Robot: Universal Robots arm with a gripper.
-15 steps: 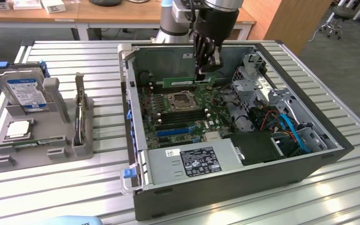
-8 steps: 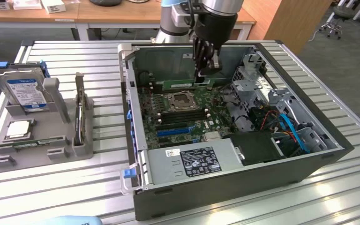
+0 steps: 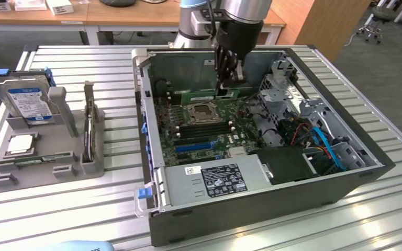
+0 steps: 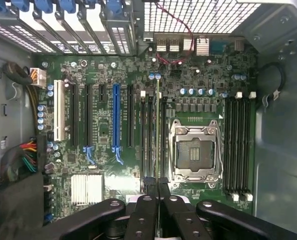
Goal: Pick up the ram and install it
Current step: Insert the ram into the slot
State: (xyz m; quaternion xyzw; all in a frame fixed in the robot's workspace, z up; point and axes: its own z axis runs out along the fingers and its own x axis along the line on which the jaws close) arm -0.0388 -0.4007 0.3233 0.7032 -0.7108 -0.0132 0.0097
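My gripper [image 3: 227, 88] reaches down into the open computer case [image 3: 326, 172] and is shut on the ram [image 3: 204, 97], a long green stick held level above the motherboard [image 3: 208, 137]. In the wrist view the ram [image 4: 157, 125] appears edge-on as a thin line running out from between the black fingers [image 4: 146, 210]. It hangs over the dark memory slots [image 4: 149, 140] beside the empty CPU socket [image 4: 196, 152]. I cannot tell whether its lower edge touches a slot.
More memory slots [image 4: 238, 145] lie on the socket's other side. The case walls, drive cage [image 3: 288, 94] and power supply [image 3: 215, 180] close in around the board. At the exterior view's left a grey holder [image 3: 44, 154] carries a blue-labelled hard drive [image 3: 26, 99] and a silver CPU chip [image 3: 21, 143].
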